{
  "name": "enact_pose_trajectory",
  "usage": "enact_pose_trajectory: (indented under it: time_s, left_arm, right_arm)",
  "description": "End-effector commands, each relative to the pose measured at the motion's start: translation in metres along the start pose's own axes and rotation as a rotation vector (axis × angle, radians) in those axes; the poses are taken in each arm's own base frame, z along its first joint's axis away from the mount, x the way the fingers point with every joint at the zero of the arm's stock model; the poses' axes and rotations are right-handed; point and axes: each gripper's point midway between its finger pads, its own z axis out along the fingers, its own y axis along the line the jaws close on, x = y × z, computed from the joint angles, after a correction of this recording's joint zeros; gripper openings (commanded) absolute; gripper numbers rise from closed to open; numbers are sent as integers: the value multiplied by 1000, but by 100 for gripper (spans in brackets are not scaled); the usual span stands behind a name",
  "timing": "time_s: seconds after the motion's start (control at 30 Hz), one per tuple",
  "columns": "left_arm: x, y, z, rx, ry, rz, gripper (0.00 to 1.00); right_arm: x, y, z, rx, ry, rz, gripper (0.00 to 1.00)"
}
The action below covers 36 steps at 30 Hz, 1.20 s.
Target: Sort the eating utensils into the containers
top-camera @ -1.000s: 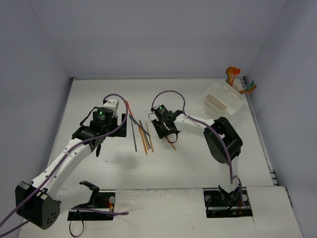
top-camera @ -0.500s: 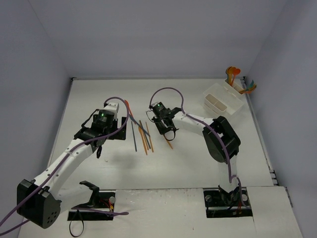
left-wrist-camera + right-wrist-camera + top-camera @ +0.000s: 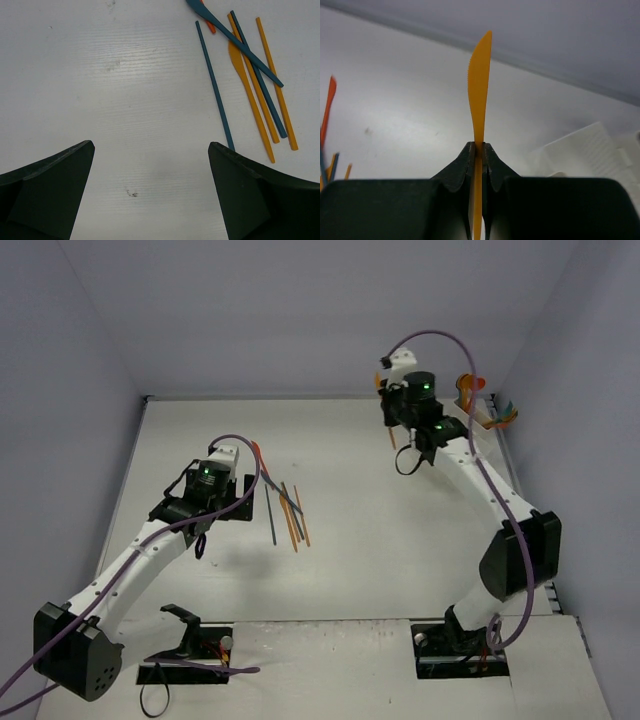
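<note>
My right gripper [image 3: 389,412] is raised high at the back right, shut on an orange knife [image 3: 479,85] that stands blade up between its fingers [image 3: 467,162]. The white containers [image 3: 487,423] lie just right of it, partly hidden by the arm; one bin's wall [image 3: 585,150] shows in the right wrist view. Several orange, teal and dark blue eating utensils [image 3: 286,510] lie in a loose bundle mid-table. My left gripper [image 3: 200,538] hovers left of them, open and empty. Its view shows the bundle [image 3: 250,85] past the right finger [image 3: 260,195].
Orange and teal utensils [image 3: 472,386] stick up out of the far bin in the back right corner. Purple-grey walls close the table at the back and on both sides. A purple cable [image 3: 430,337] loops above the right wrist.
The right gripper shut on the orange knife at mid-table, then lifted it and swung to the back right beside the bins. The left arm has barely moved.
</note>
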Motion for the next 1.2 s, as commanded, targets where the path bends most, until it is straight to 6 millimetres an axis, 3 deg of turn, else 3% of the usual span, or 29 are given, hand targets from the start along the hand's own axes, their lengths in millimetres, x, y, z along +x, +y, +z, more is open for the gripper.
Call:
enact_pose_trajectory:
  time_s: [0.0,0.1,0.2,0.43,1.0,1.17]
  left_arm:
    - [-21,4,-2,-15,-78,-9,97]
    - [-21,5,1,-23,-75,-6,97]
    - [-20,4,3,-22,-70,-2,97]
    - [-13,-1,10,0,-48,0,98]
    - [-4,-5,12,21,-35,-17,97]
    - [-5,-5,8,30,-52,-32,97]
  right_arm:
    - [-67,-38,-23,43,-297,-50,0]
    - [-84,-63,-33,91,-399,-76,0]
    - [-88,-83,-32,107,-444,-79,0]
    - [-73,-115,-19,155,-454,-76,0]
    - [7,-121,13,170,-354,-71,0]
    - [19,-126,17,188,-346,-76,0]
